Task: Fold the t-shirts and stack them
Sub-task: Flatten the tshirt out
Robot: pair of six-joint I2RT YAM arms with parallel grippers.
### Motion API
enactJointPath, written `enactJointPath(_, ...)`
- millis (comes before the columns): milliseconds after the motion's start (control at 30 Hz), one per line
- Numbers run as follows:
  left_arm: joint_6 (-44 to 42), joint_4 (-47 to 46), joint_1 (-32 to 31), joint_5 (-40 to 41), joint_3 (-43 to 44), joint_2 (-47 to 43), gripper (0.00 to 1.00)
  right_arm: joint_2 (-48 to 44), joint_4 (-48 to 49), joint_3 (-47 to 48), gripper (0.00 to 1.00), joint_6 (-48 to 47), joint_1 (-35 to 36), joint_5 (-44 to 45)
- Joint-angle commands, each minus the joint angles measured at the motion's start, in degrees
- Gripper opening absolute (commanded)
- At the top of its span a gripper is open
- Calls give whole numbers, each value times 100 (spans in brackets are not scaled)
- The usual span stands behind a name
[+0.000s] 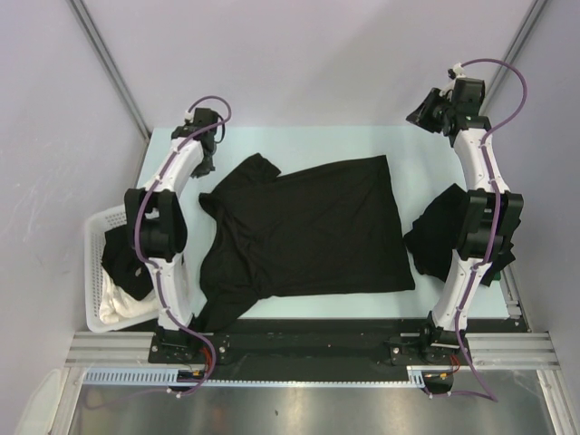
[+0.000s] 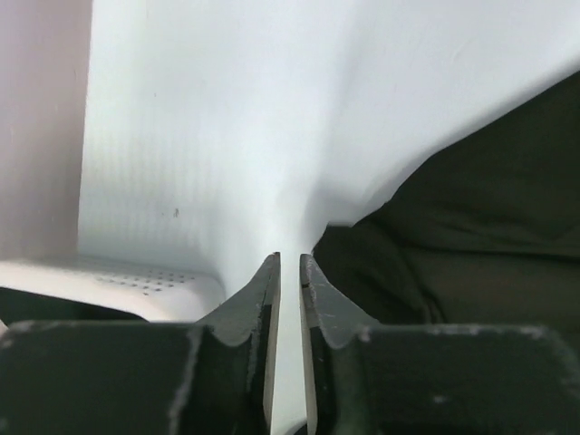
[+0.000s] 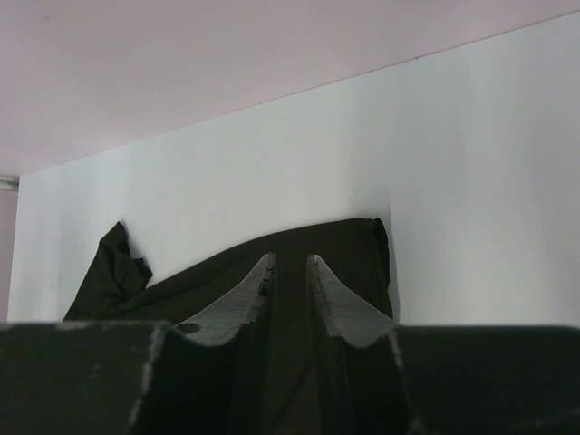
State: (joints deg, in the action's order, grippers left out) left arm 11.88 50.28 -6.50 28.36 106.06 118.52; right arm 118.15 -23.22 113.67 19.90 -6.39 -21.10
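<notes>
A black t-shirt (image 1: pixel 308 231) lies spread flat in the middle of the table (image 1: pixel 299 145), sleeves to the left. It also shows in the left wrist view (image 2: pixel 480 227) and the right wrist view (image 3: pixel 349 240). A second black t-shirt (image 1: pixel 435 236) lies bunched at the table's right edge, partly under the right arm. My left gripper (image 1: pixel 208 163) (image 2: pixel 290 258) is low at the far left, just left of the spread shirt's sleeve, jaws nearly together and empty. My right gripper (image 1: pixel 421 113) (image 3: pixel 290 258) is raised past the far right corner, jaws nearly together and empty.
A white lattice basket (image 1: pixel 95 263) stands off the table's left edge, holding another black t-shirt (image 1: pixel 118 258) and a white cloth (image 1: pixel 118 304). Grey walls close in on the left, back and right.
</notes>
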Motion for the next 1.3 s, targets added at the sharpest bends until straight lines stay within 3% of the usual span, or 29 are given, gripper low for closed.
enactJointPath(0,-63,-54,0,38,721,-39,21,-152,178,6,25,-4,-46,-61)
enactJointPath(167,-19,-475,-9,-716,1153,109,25,-143,187,-64,25,5,-46,-78)
enactJointPath(433,350,-1458,-386,-2016,1469,1224,27,-354,195,-257,26,-65,-46,-78)
enactJointPath(567,640,-1714,-457,-2631,2040,1830,29,-485,283,-468,26,-13,-38,-183)
enactJointPath(700,886,-1872,-475,-2922,2612,2210,28,-600,415,-652,26,49,-3,-262)
enactJointPath(1267,1343,-2444,-343,-3073,3298,2922,35,-644,529,-829,26,31,244,-491)
